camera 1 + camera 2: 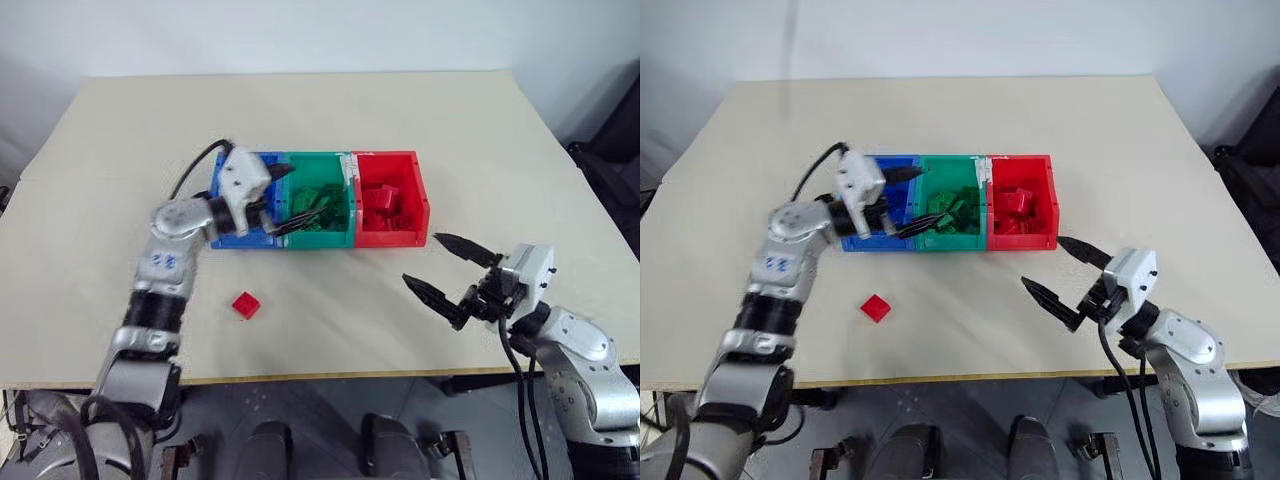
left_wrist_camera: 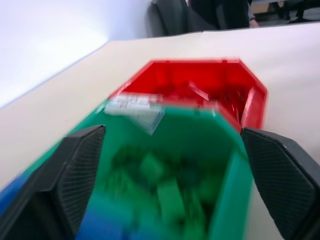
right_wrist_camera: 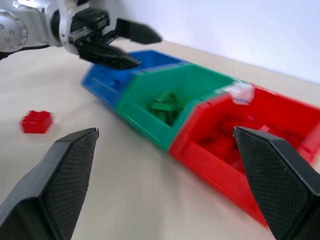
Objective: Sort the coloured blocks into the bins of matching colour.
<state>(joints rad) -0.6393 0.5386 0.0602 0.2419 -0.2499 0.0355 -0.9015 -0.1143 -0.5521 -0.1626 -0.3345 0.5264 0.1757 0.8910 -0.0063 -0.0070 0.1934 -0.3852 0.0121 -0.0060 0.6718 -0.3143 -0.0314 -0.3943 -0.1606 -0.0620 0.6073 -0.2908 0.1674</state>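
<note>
No legible writing. Left tool wide open, empty, over the blue bin and green bin. Right tool wide open, empty, near the red bin. Red block on counter, in front of the blue bin.

It looks like a plain test room: a big bare beige desk, white walls, and dark chairs behind.
</note>
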